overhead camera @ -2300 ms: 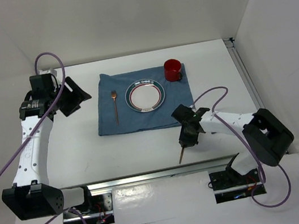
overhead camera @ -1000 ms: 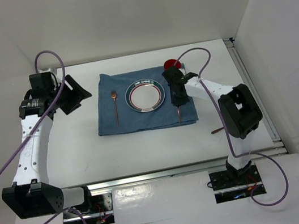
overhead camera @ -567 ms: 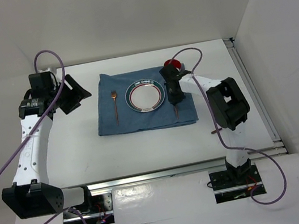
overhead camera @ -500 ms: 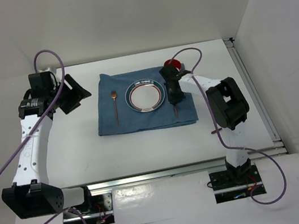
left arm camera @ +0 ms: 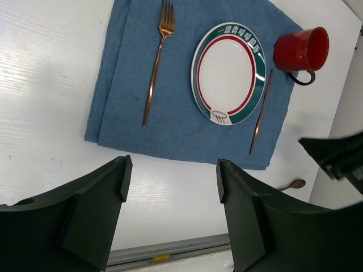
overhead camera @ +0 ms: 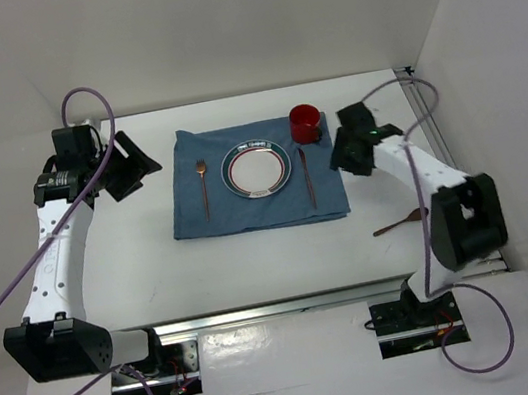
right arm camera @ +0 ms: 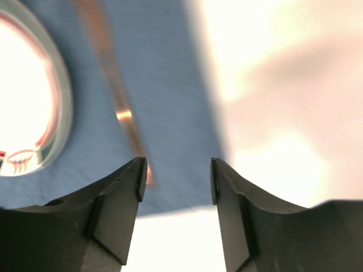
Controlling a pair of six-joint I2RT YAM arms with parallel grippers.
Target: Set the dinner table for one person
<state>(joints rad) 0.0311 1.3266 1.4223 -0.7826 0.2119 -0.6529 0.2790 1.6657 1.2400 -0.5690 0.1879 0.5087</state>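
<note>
— One spoon (overhead camera: 401,223) is seen on the counter (overhead camera: 144,268), right of the mat (overhead camera: 246,213). Right gripper (right arm camera: 176,170) is held open w/ nothing in it.
— It should be grabbed mid-handle & laid beside the knife (overhead camera: 306,178), kept straight.

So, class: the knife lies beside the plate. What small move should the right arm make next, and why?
Probably swing the open, empty right gripper back toward its base, over the spoon. The spoon lies alone on the bare dinner table, off the placemat, while the fork, plate and knife sit on the placemat.
</note>
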